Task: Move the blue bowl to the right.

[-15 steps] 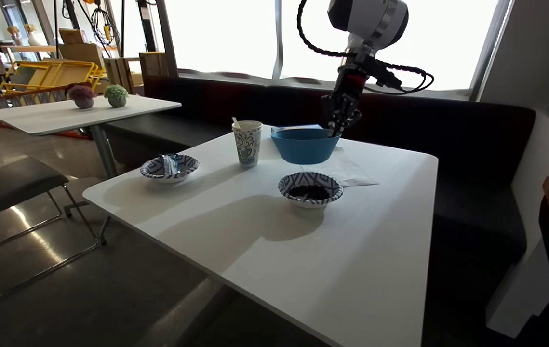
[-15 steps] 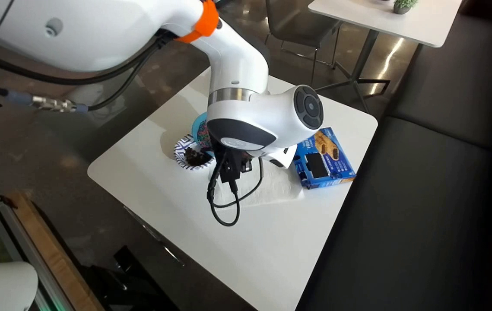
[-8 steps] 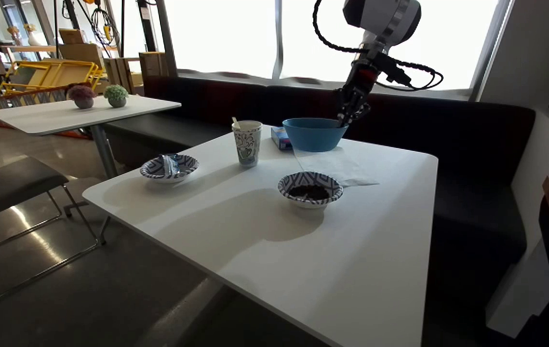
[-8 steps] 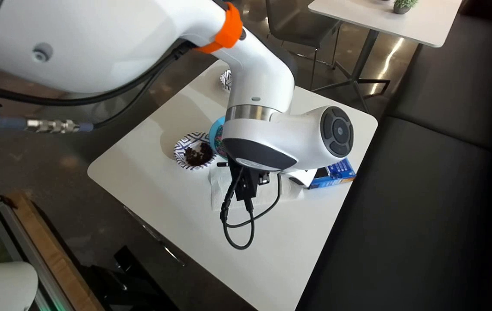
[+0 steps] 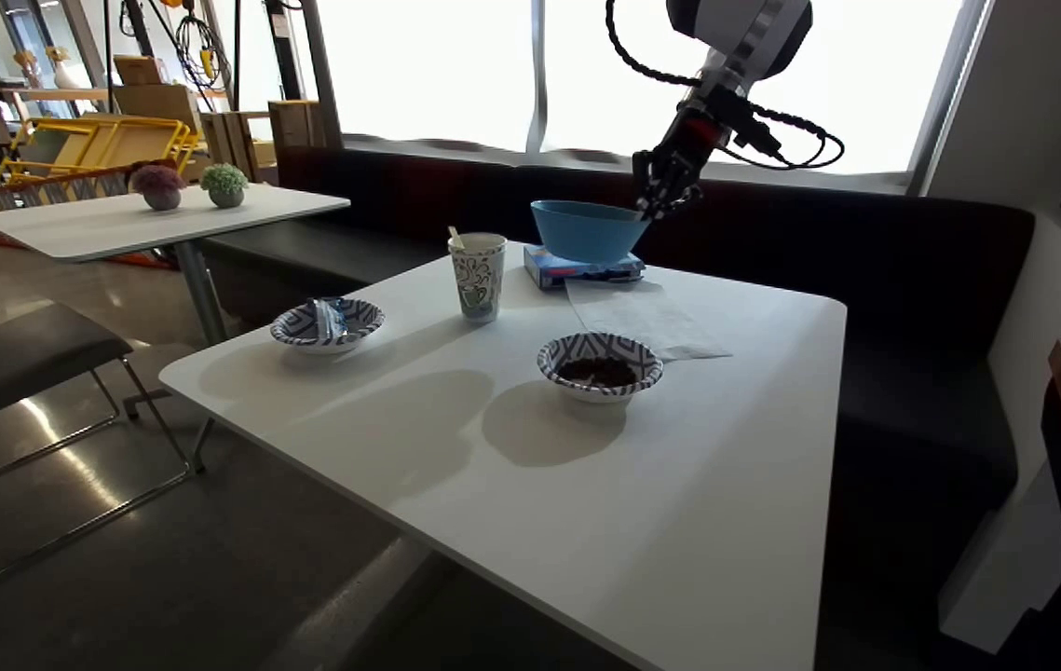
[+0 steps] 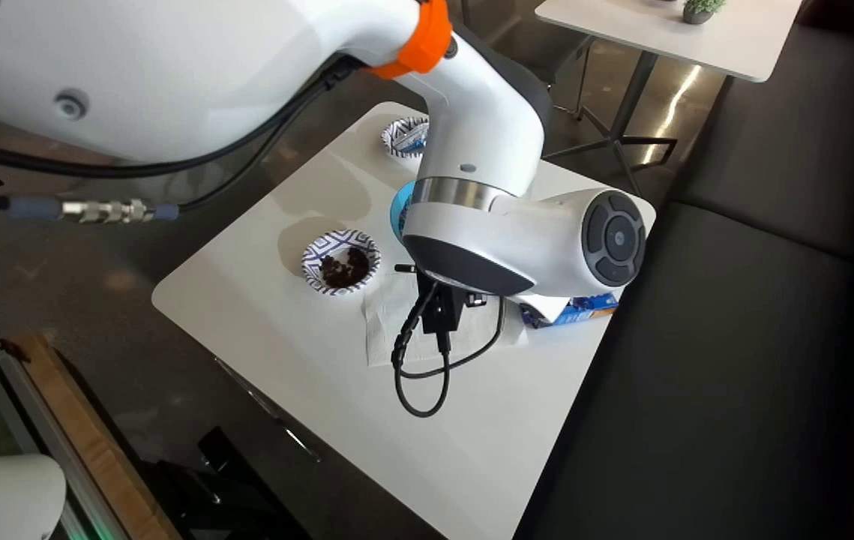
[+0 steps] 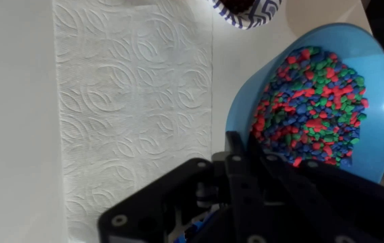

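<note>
The blue bowl is held in the air above the far part of the white table, tilted slightly. In the wrist view the blue bowl holds many small red, green and blue pebbles. My gripper is shut on the bowl's rim. In the wrist view the gripper has one finger outside the wall and one inside. In an exterior view only a sliver of the blue bowl shows beside the arm, and the fingers are hidden behind the wrist.
A patterned bowl with dark contents stands near a white paper towel. A blue box lies behind the towel. A patterned cup with a stick and a patterned bowl with a packet stand farther left. A dark bench borders the table.
In an exterior view the bowl and gripper first moved right and back, then up and left. The bowl is higher now and more of the box shows. The gripper has kept its hold.
</note>
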Available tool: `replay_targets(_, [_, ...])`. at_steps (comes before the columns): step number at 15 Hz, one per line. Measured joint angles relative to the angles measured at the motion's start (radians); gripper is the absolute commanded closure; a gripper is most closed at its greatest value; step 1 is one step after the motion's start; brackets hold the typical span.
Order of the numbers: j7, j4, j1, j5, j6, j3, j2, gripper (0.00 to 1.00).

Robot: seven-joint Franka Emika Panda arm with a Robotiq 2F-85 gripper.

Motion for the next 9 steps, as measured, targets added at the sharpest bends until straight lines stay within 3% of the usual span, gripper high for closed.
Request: replay_targets(9, [0.213,0.124,0.026,0.044,0.001,-0.022,0.034,0.99])
